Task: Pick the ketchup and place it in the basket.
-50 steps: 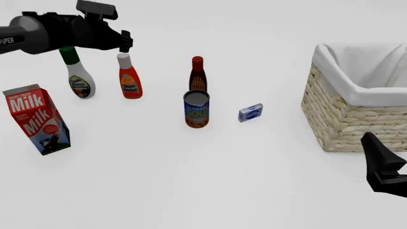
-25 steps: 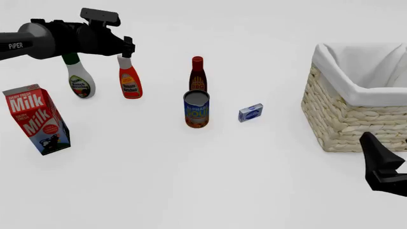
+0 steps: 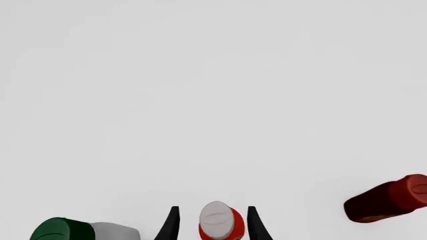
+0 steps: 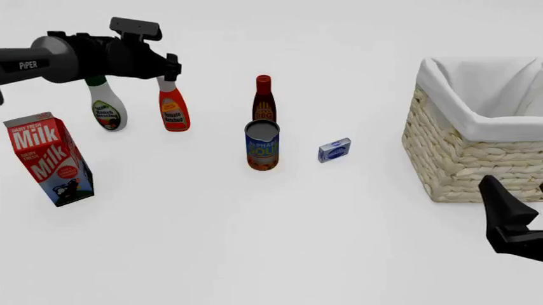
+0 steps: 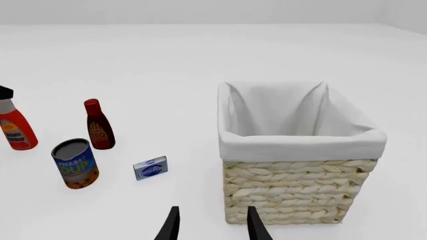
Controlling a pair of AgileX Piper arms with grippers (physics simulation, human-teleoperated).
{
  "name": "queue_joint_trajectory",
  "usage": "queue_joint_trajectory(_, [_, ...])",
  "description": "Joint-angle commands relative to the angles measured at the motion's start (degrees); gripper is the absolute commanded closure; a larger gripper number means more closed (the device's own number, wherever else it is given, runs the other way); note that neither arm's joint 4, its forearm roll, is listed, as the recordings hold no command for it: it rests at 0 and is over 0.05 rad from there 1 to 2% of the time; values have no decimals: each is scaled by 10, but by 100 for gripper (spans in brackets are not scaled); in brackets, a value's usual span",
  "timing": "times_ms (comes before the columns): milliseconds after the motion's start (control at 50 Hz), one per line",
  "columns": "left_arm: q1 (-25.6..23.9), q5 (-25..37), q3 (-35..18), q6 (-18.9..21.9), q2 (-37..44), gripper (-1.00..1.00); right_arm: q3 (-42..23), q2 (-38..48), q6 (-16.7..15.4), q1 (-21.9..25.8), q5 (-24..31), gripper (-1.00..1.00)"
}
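Milk carton (image 4: 48,157), green-capped white bottle (image 4: 105,101), slim dark bottle (image 4: 264,98), soup can (image 4: 262,145), small blue box (image 4: 334,150)

The ketchup (image 3: 221,225) cap sits between the left gripper's (image 3: 212,226) 2 spread fingers (image 3: 171,225), untouched.

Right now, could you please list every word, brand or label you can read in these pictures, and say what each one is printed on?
"PIPER": on the left arm.
"Milk", large, on two faces, under smaller "DAIRY FRESH": on the milk carton.
"SOUP": on the can.
The labels on the ketchup, the green-capped bottle, the dark bottle and the small blue box are too small or blurred to read.
The basket bears no text.
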Motion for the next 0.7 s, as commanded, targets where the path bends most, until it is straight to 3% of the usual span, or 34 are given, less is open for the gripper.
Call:
queue_joint_trajectory(20, [2,-4,0,1,7,-100,0,-2,1,0,2,-100])
queue_joint_trajectory(700, [0,-13,-1,-5,31,-100,0,-8,1,-2,6,-100])
